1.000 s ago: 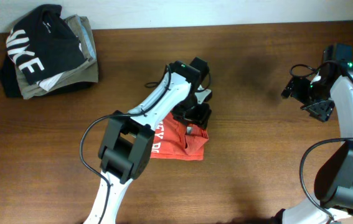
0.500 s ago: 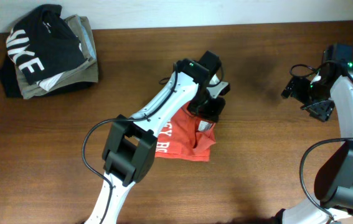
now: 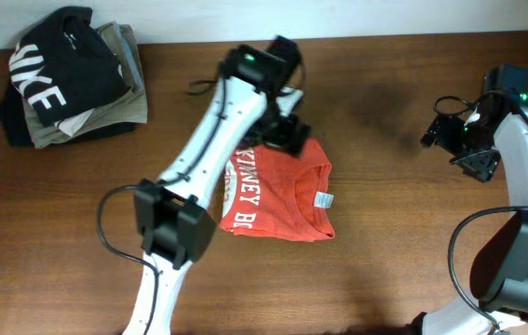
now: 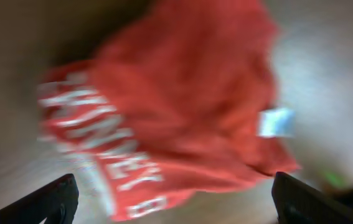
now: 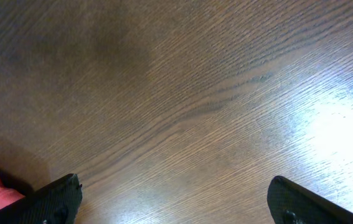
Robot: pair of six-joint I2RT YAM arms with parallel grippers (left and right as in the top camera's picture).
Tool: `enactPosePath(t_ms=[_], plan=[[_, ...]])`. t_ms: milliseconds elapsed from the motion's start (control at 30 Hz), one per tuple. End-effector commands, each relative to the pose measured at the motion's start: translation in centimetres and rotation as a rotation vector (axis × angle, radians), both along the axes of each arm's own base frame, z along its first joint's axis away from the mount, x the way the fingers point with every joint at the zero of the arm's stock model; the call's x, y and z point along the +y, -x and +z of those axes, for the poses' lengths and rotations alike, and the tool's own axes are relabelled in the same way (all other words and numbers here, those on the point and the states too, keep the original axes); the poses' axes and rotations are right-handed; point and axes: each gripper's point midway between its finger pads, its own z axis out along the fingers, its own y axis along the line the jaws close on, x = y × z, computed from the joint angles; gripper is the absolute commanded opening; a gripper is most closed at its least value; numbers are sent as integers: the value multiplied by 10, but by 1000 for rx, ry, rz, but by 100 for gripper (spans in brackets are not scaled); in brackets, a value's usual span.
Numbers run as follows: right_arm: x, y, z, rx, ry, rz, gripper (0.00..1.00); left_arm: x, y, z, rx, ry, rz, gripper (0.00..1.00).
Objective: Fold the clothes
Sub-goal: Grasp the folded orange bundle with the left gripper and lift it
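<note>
My left gripper (image 3: 287, 140) hangs over the far edge of the red T-shirt (image 3: 282, 195), fingers apart and empty. I judge it stands off so the cloth can settle, and the T-shirt lies as a rough rectangle in the middle of the desk (image 3: 394, 251), lettering and neck label (image 3: 321, 199) up. My right gripper (image 5: 173, 186), also spread and empty, waits well apart over bare wood. The overhead view gives most of the T-shirt's outline, while my left wrist view is blurred and my right wrist view catches only 1 red corner.
</note>
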Motion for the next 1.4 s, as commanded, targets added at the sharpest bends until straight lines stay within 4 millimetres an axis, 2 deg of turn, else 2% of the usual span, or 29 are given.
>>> enactPosePath(t_ms=[0,67,100,133,200,300,433,600,633,700,733,900,1067,1100,1167,1233,1333,1367], plan=[[-1,-2,5,-15,5,6,99,74,-30,-3,2,-94,179,99],[-1,-2,5,-15,5,6,99,118,-37,-9,50,-110,275,99],[-1,-2,5,-15,5,6,99,131,-38,-14,85,-76,290,99],[-1,-2,5,-15,5,6,99,129,-36,-18,120,-3,260,99],[-1,-2,5,-15,5,6,99,108,-21,-24,219,307,90,99],[-1,-2,5,-15,5,6,99,93,5,-48,322,516,1,99],[-1,-2,5,-15,5,6,99,89,31,-92,414,546,29,99],[-1,-2,5,-15,5,6,99,86,47,-112,463,551,57,99],[-1,-2,5,-15,5,6,99,82,52,-118,476,548,62,95],[-1,-2,5,-15,5,6,99,72,54,-129,480,528,89,77],[-1,-2,5,-15,5,6,99,63,51,-137,460,518,106,71],[-1,-2,5,-15,5,6,99,41,24,-153,364,482,178,71],[-1,-2,5,-15,5,6,99,32,-1,-156,297,499,260,63],[-1,-2,5,-15,5,6,99,32,-1,-156,294,500,258,58],[-1,-2,5,-15,5,6,99,30,-1,-156,295,499,254,43],[-1,-2,5,-15,5,6,99,28,2,-157,292,483,243,16],[-1,-2,5,-15,5,6,99,13,11,-158,298,471,203,13],[-1,-2,5,-15,5,6,99,9,13,-158,297,470,191,9]])
